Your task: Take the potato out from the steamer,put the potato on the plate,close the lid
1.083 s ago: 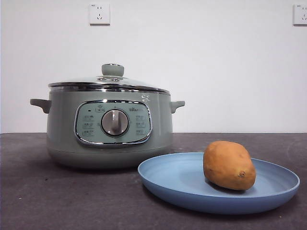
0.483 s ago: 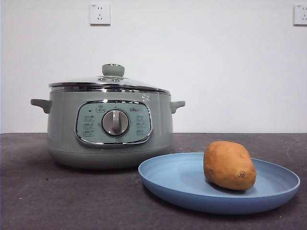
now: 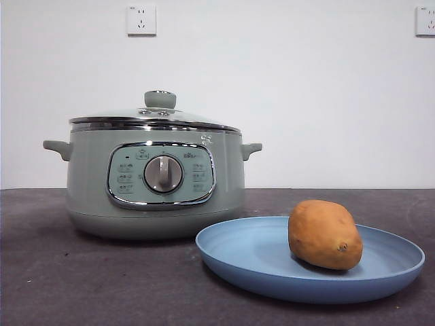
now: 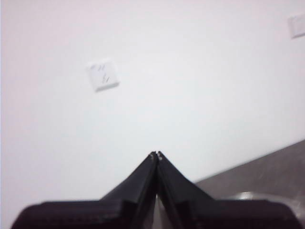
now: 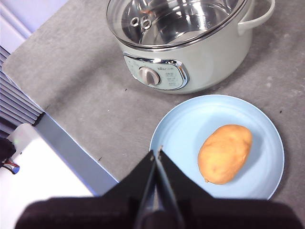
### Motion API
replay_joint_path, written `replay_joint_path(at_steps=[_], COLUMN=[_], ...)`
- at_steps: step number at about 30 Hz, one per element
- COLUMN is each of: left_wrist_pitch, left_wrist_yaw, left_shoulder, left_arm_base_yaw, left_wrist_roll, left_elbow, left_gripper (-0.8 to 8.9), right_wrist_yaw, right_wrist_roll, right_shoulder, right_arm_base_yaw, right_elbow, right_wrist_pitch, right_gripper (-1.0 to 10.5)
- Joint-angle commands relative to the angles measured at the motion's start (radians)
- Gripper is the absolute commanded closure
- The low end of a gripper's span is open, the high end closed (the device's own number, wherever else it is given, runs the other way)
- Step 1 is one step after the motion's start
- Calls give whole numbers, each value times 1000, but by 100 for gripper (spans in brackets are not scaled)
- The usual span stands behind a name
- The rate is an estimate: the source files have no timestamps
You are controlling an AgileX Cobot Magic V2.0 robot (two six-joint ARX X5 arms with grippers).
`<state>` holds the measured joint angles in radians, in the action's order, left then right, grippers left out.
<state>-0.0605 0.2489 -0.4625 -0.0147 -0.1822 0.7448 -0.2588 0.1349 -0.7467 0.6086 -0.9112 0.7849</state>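
Observation:
The orange-brown potato lies on the light-blue plate at the front right, also seen in the right wrist view on the plate. The sage-green steamer stands behind and to the left, with the glass lid resting on its rim; the right wrist view shows the steamer and lid too. My right gripper is shut and empty, high above the table's front edge, short of the plate. My left gripper is shut and empty, raised and facing the white wall.
The dark grey table runs to a white wall with two sockets. In the right wrist view the table's near edge and a white surface lie below it.

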Motion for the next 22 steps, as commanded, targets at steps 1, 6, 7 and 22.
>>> replay_joint_path(at_steps=[1, 6, 7, 22], left_wrist_pitch=[39, 45, 45, 27], left_wrist_yaw=[-41, -116, -126, -145], left_shoulder=[85, 223, 247, 461], left_arm_base_yaw=[-7, -7, -7, -7], left_wrist_roll=[20, 72, 85, 161], left_elbow=[-171, -393, -434, -734], left_gripper=[817, 817, 817, 817], right_wrist_yaw=[3, 3, 3, 3], right_wrist_roll=[6, 6, 6, 6], right_shoulder=[1, 1, 1, 1], right_arm_base_yaw=[1, 1, 1, 1], right_elbow=[-3, -3, -3, -3], right_wrist_pitch=[-4, -4, -4, -4], right_gripper=[946, 946, 946, 946])
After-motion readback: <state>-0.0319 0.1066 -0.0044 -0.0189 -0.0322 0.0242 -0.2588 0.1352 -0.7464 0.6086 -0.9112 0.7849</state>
